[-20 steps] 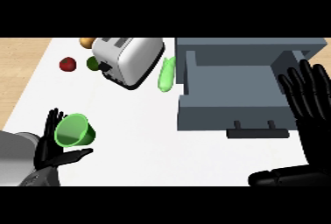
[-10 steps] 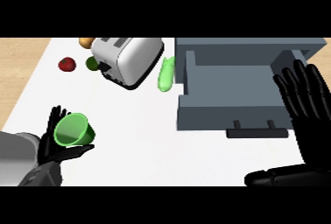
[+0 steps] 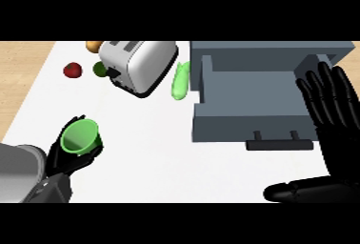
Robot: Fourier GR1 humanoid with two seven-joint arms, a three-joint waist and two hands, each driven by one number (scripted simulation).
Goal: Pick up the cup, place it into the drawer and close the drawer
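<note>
One green cup (image 3: 81,136) cradled within left hand (image 3: 70,159) curled fingers (image 3: 69,125).

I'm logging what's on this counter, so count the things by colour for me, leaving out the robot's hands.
Green: 3, the cup, the long green vegetable, the small round item
Red: 1, the round item
Orange: 1, the item behind the toaster
White: 1, the toaster
Grey: 1, the open drawer
Total: 7
</note>
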